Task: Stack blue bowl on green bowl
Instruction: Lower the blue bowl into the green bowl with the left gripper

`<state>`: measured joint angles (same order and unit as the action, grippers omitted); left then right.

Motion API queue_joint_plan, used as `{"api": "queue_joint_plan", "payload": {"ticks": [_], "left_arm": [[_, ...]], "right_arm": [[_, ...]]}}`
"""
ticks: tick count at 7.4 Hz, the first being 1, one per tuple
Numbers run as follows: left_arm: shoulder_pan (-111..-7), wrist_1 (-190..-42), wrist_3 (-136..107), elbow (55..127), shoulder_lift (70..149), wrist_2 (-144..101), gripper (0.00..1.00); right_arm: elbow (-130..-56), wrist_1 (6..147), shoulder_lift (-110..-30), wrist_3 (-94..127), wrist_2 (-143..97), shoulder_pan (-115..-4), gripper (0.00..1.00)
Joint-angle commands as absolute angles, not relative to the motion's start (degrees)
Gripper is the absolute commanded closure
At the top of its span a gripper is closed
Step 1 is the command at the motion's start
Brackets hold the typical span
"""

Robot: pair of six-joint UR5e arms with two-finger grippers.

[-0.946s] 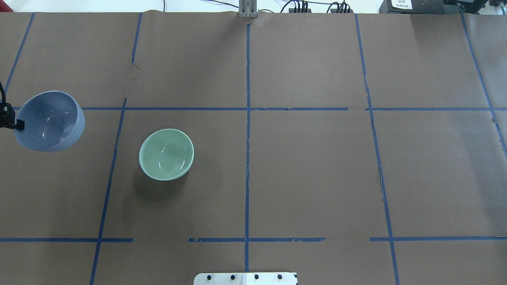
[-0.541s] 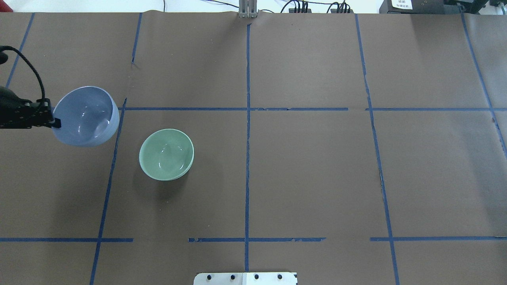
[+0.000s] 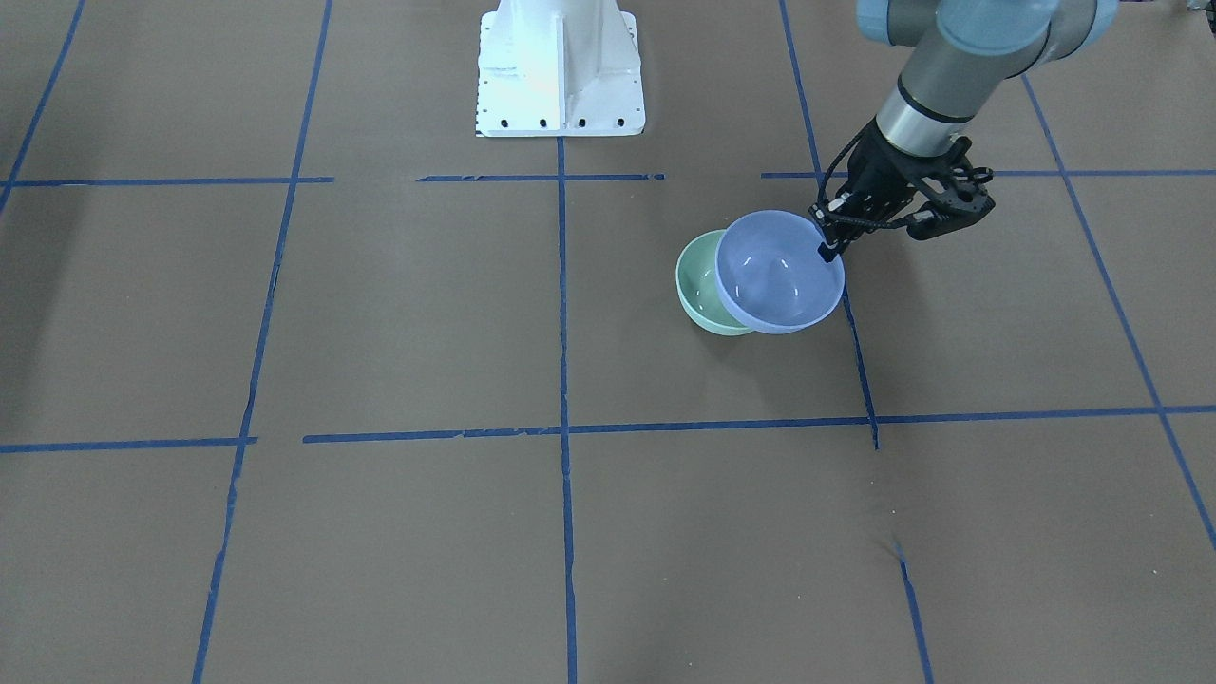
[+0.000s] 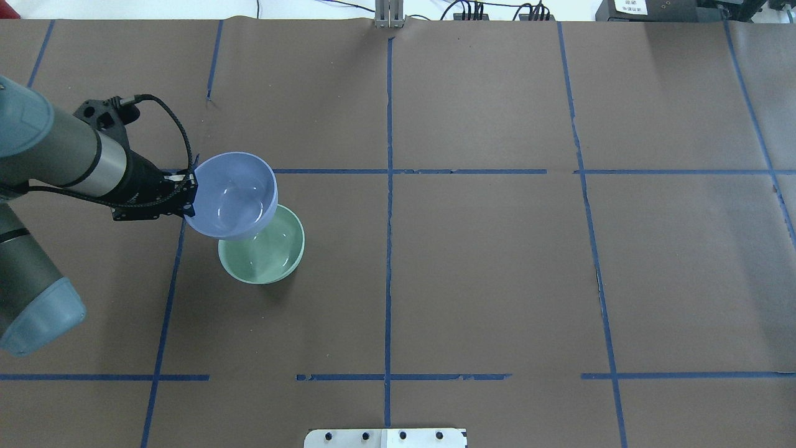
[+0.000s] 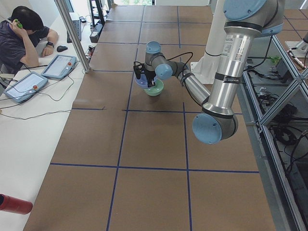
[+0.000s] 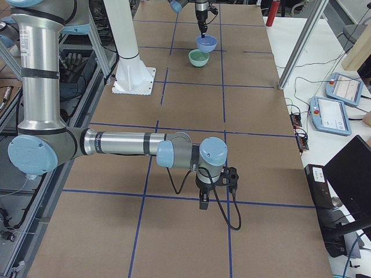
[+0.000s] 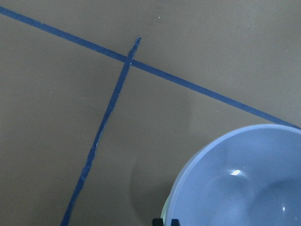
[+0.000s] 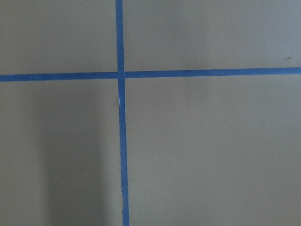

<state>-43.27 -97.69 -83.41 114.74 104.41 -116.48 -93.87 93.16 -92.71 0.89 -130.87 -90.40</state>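
Note:
My left gripper [image 4: 189, 194] is shut on the near-left rim of the pale blue bowl [image 4: 233, 196] and holds it in the air, open side up. The blue bowl partly overlaps the far-left rim of the mint-green bowl [image 4: 267, 258], which stands upright on the brown table. In the front view the blue bowl [image 3: 779, 271] covers the right part of the green bowl [image 3: 698, 285], with the left gripper [image 3: 828, 249] at its rim. The left wrist view shows the blue bowl [image 7: 244, 179] at bottom right. My right gripper [image 6: 204, 200] points down far off on the right; I cannot tell its state.
The white robot base [image 3: 560, 66] stands at the table's near-middle edge. Blue tape lines [image 4: 388, 186] cross the brown paper. An operator [image 5: 21, 33] sits at a side desk with tablets [image 5: 57, 65]. A metal post [image 5: 72, 33] stands at the far edge.
My left arm has carried the blue bowl rightward from the table's left edge until it overlaps the green bowl's rim. The green bowl has not moved.

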Motion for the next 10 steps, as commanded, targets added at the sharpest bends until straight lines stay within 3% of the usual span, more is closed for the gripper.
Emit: {"api": "queue_joint_plan", "payload": {"ticks": [1,10], "left_arm": [[-40.2,-97.7,-86.7,114.0,105.2,-115.3,1.00],[-36.3,-101.4,-87.6,109.6,104.8,-114.1,1.00]], "right_arm": [[-93.9,93.2,-92.7,0.9,-130.9,-90.4,0.00],[-93.9,93.2,-92.7,0.9,-130.9,-90.4,0.00]]}}
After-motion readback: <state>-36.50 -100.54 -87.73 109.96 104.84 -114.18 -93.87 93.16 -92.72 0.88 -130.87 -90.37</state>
